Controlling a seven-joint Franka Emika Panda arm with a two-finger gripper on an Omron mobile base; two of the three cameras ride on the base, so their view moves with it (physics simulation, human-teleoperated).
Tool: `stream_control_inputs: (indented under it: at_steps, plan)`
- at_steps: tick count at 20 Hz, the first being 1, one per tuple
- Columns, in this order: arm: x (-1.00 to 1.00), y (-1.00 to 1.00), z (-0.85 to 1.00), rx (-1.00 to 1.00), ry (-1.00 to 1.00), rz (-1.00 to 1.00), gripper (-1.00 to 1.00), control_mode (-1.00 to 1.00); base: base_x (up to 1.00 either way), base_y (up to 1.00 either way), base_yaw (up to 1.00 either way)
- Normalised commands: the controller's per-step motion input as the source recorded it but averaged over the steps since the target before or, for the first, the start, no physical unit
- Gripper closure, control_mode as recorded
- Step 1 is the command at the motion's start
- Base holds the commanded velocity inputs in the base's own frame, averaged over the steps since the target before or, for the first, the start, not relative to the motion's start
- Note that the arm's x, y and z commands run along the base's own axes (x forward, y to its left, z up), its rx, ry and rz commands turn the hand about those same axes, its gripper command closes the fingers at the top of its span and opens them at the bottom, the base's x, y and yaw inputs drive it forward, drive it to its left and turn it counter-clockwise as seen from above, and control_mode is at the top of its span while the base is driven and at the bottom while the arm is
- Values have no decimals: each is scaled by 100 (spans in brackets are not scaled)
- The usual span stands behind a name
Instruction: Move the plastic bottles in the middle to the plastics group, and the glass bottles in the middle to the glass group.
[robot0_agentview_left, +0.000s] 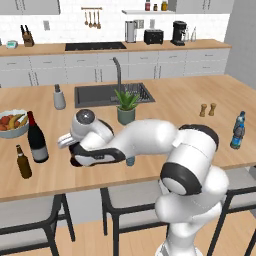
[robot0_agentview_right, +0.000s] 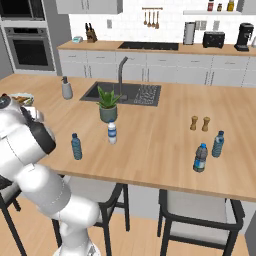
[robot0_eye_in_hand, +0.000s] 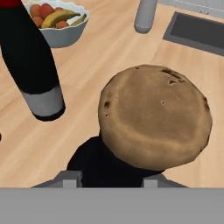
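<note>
Jaws clasping squat dark bottle, arm folded low leftward, beside wine bottle

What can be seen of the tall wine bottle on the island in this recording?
The wine bottle is tall and slim, of dark, almost black glass by its look, with a red top on a narrow neck. The hand view shows a pale grey band around its lower body. It stands upright on the wooden counter, just right of the fruit bowl, with a small brown beer bottle in front of it. Nothing but the counter appears to touch it.
</note>
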Motion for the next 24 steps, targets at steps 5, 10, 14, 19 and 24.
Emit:
stream_control_inputs:
  at_steps: [5, 10, 14, 19, 24]
  plan:
    - [2, 25, -6, 3, -1, 1, 100, -100, 0, 0, 0]
    - [0, 4, -14, 10, -4, 0, 100, -100, 0, 0, 0]
    - [4, 0, -1, 16, -3, 0, 100, -100, 0, 0, 0]
    - [3, 11, -8, 9, 0, 0, 100, -100, 0, 0, 0]
    - [1, 30, -32, 0, 0, 0, 100, -100, 0, 0, 0]
